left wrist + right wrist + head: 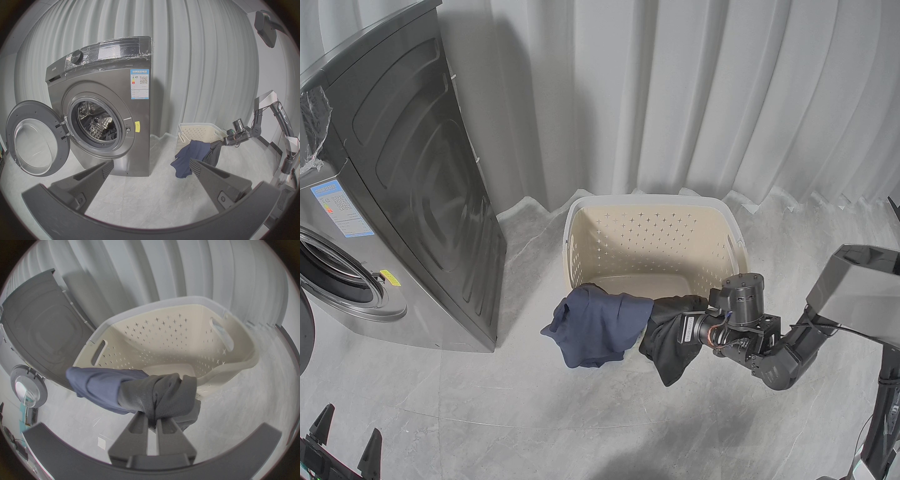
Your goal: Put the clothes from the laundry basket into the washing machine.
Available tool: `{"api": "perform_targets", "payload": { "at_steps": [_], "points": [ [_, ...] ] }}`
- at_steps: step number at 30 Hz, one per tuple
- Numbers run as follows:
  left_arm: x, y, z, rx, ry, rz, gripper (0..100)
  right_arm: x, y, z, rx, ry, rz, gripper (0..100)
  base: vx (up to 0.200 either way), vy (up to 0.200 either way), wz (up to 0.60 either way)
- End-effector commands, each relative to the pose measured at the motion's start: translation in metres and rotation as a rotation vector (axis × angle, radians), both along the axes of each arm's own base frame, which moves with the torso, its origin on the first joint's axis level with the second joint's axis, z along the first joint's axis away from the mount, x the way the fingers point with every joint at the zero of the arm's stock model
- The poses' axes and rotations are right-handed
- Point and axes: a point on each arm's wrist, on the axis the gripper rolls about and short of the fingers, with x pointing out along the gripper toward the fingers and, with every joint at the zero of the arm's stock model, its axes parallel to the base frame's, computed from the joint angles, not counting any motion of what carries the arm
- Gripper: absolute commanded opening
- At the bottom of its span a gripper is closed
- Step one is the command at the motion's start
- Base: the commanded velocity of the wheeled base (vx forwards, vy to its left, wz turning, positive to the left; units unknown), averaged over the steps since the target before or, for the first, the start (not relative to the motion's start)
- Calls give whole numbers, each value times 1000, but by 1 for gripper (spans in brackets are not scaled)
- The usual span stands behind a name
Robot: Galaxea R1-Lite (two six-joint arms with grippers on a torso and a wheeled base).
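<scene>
1. the right gripper (152, 419) is squeezed tight on the dark grey cloth (669, 337), just over the front rim of the laundry basket (650, 200).
2. the blue cloth (597, 331) hangs over that rim and touches the grey one.
3. the left gripper (150, 162) is spread wide and holds nothing.
4. the washing machine (406, 187) is well apart from the basket, with its door (34, 137) open.
5. the blue cloth may get pulled along and drop on the floor. the grey cloth hangs low, so it may drag or slip out on the way.
</scene>
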Motion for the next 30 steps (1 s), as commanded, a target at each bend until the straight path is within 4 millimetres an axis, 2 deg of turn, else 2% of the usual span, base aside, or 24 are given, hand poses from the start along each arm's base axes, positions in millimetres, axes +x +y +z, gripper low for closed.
{"api": "perform_targets", "payload": {
  "at_steps": [1,7,12,16,22,25,30],
  "points": [
    [0,0,-4,0,-2,0,100,-34,-3,43,55,-113,44,0,0,0,0],
    [0,0,-4,0,-2,0,100,-51,-10,77,110,-202,54,0,0,0,0],
    [0,0,-4,0,-2,0,100,-82,-9,116,187,-297,105,0,0,0,0],
    [0,0,-5,-2,1,1,100,-104,-17,142,226,-374,133,0,0,0,0],
    [0,0,-4,-6,-2,3,100,-130,-33,168,232,-483,215,0,0,0,0],
    [0,0,-5,-5,0,3,100,-141,-28,173,252,-503,268,0,0,0,0],
    [0,0,-4,-6,-2,4,100,-147,-29,182,260,-592,279,0,0,0,0]
  ]
}}
